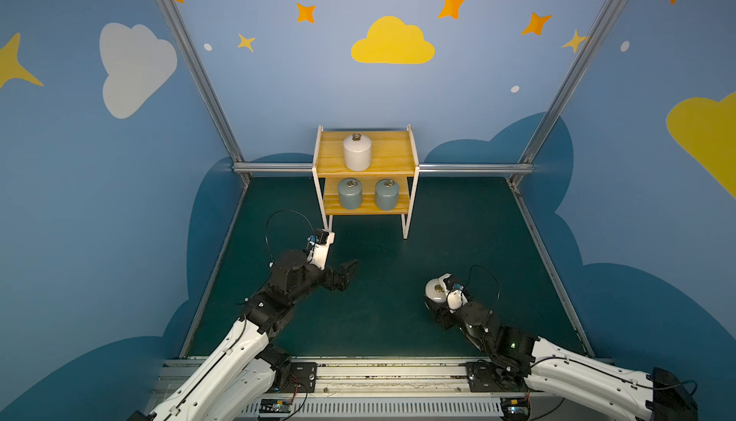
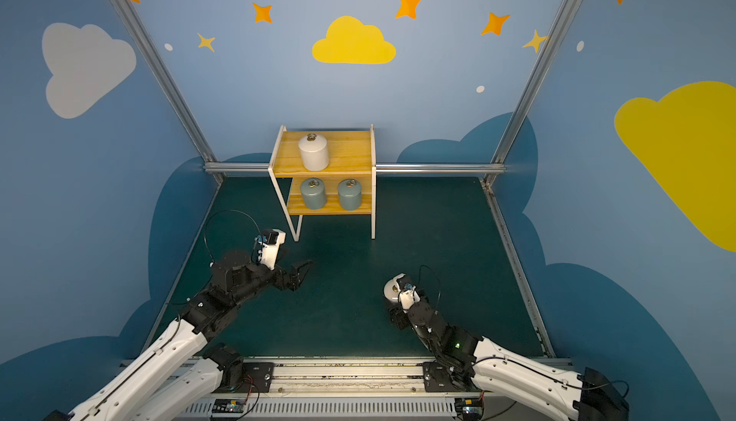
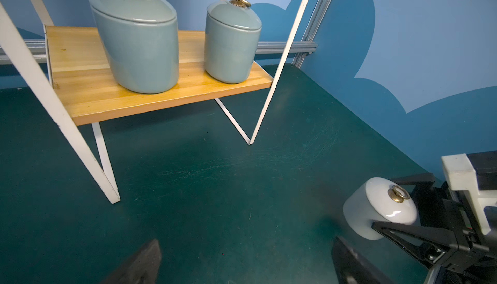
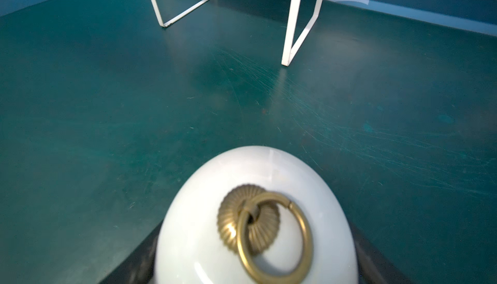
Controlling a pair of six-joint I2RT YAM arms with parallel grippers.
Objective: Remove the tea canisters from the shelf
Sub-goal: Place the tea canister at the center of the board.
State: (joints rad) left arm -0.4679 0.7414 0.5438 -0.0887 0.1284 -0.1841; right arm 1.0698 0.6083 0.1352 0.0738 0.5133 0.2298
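Right arm is carrying one jar clear, and I'm lining up the left for the next.

Right gripper [image 1: 438, 302] is clamping a white tea canister [image 3: 376, 202] by its sides, low over the mat [image 1: 398, 247] and well apart from the shelf [image 1: 394, 152]; I can't tell if it's touching down. Left gripper [image 1: 347, 275] is hanging wide and empty. The nearer grey-blue canister [image 1: 350, 196] is standing upright on the lower tier, ahead of it and higher. It's glossy, with a brass ring on its lid. Left arm is closer.
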